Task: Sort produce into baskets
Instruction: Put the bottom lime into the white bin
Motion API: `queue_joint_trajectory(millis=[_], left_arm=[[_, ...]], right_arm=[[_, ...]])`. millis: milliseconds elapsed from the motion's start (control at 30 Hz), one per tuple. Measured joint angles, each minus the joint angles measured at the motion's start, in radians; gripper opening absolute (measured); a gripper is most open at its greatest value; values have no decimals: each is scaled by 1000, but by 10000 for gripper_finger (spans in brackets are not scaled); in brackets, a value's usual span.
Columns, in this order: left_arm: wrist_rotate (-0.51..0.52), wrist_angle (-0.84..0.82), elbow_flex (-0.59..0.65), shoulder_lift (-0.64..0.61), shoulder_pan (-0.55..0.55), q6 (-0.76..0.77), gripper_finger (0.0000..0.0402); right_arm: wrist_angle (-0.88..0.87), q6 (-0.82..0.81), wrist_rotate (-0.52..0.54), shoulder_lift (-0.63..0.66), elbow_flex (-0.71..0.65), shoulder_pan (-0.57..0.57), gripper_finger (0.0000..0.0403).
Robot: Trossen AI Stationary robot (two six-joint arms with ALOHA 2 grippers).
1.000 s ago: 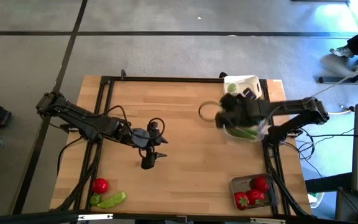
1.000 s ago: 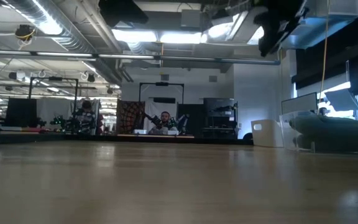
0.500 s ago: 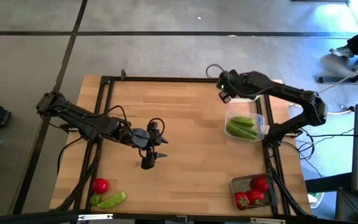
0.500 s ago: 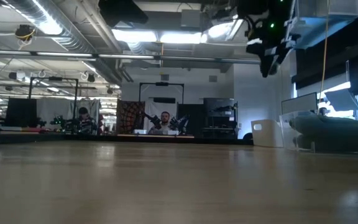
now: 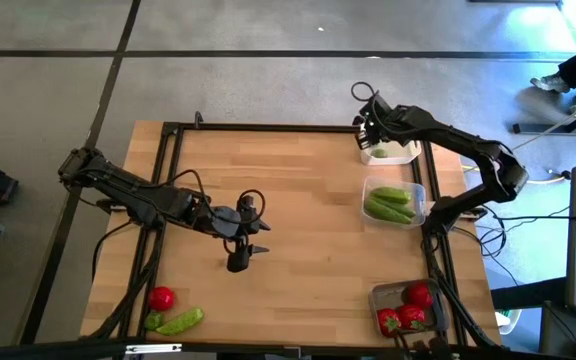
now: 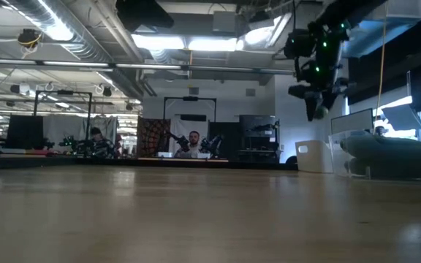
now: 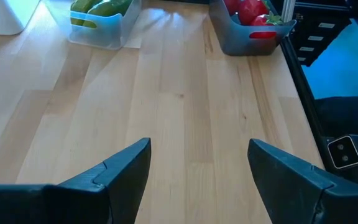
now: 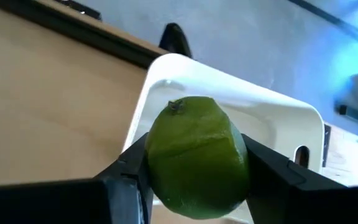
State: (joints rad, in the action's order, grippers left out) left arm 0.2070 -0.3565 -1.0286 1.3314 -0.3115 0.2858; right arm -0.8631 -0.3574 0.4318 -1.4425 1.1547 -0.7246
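The right gripper (image 8: 194,171) clamps a smooth, round green lime (image 8: 196,155) above the opaque white basket (image 8: 260,118). Only the right wrist view shows this grip. The left gripper (image 7: 197,165), jaws apart and empty, hangs over bare wood well away from the white basket, facing the clear basket (image 7: 98,28) of pods.

Green lime (image 8: 196,157) between dark fingers (image 8: 128,180), over a white basket (image 8: 272,121). Green pods (image 5: 389,203) fill the clear basket (image 5: 419,190); strawberries and a round red item (image 5: 408,308) sit in the grey basket (image 5: 378,295). Near left: a red tomato (image 5: 162,298) and a green pod (image 5: 180,321) on pale striped wood (image 5: 298,200).
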Motion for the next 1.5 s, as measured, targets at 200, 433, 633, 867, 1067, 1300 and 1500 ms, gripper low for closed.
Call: queue_joint_trajectory(millis=[200, 433, 633, 867, 1067, 1300, 1500], left_arm=[[0, 0, 0, 0, 0, 1, 267], [0, -1, 0, 0, 0, 2, 267], [0, -1, 0, 0, 0, 3, 267], [0, -1, 0, 0, 0, 3, 267], [-1, -1, 0, 0, 0, 3, 267], [-1, -1, 0, 0, 0, 3, 267], [-1, -1, 0, 0, 0, 3, 267]], right_arm=[[102, -1, -39, 0, -76, -70, 172], [207, -22, -91, 0, -151, -90, 172], [251, -23, -94, 0, -185, -88, 172], [305, -35, -115, 0, -240, -87, 172], [334, -52, -113, 0, -273, -87, 172], [349, -24, -112, 0, -289, -87, 172], [381, -8, -112, 0, -310, -87, 202]])
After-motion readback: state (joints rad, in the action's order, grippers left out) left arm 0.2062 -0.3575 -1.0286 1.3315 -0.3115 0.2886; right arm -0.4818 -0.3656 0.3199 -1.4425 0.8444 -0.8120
